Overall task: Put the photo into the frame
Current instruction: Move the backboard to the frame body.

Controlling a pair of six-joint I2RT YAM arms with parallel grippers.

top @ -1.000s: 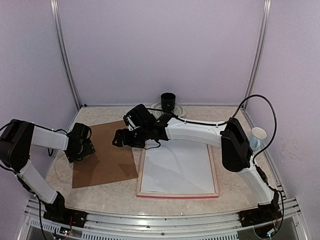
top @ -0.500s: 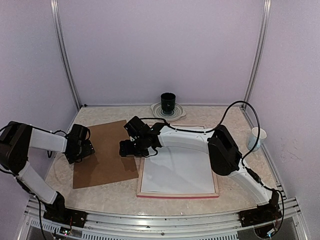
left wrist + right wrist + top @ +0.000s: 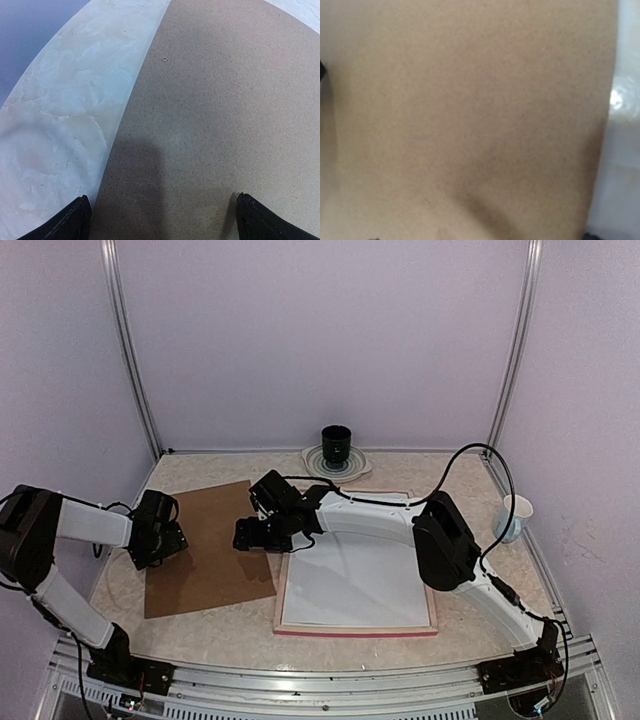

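The frame [image 3: 355, 630] lies back-up, probably awaiting the brown board [image 3: 205, 560] under the spread-open left gripper [image 3: 160, 222] and right gripper [image 3: 245, 535] (fingers: can't tell).

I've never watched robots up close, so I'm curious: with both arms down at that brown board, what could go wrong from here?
The left end effector and right end effector are at opposite edges of the brown board; uneven pulls might bend or skew it. The board lies flat, so fingers could scrape the table. The right arm reaches over a far corner of the frame and might nudge it.
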